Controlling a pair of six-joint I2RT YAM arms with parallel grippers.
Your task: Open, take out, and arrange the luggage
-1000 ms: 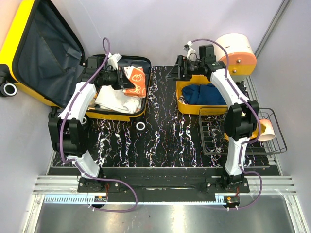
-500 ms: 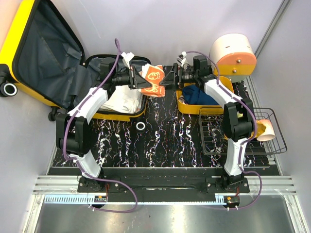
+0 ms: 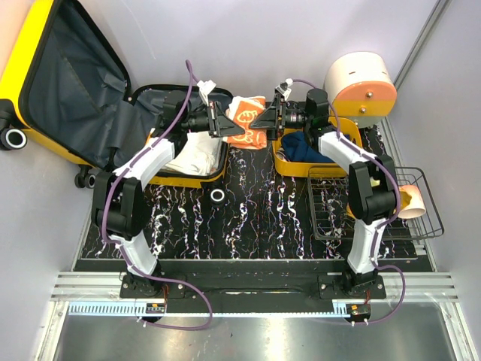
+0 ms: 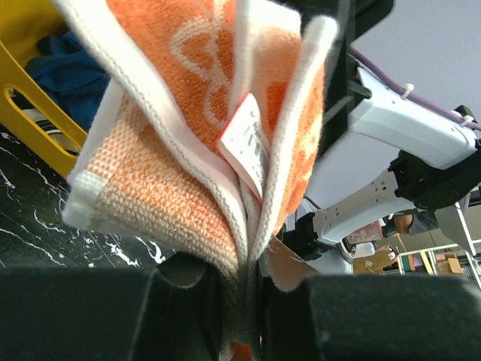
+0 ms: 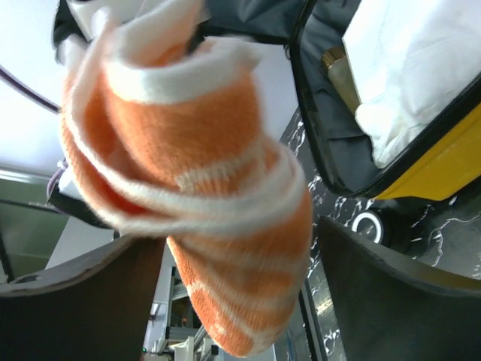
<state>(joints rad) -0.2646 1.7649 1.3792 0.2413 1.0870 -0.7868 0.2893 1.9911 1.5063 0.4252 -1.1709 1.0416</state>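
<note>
left tool is pinching towel | right tool is gaping around it | luggage is lying open just behind left tool | unpacking is progressing; white clothes are remaining inside

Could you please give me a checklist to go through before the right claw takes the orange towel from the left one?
1. The left claw grips the orange towel firmly: ok, the cloth is pinched between its fingers.
2. The right claw is open: ok, its fingers stand wide apart.
3. The towel sits between the right claw's fingers: ok in the right wrist view.
4. The right fingers touch the towel: cannot tell.
5. The towel is clear of the suitcase: ok, it is held between suitcase and basket.
6. The basket has room: cannot tell, a blue cloth already lies in it.
</note>
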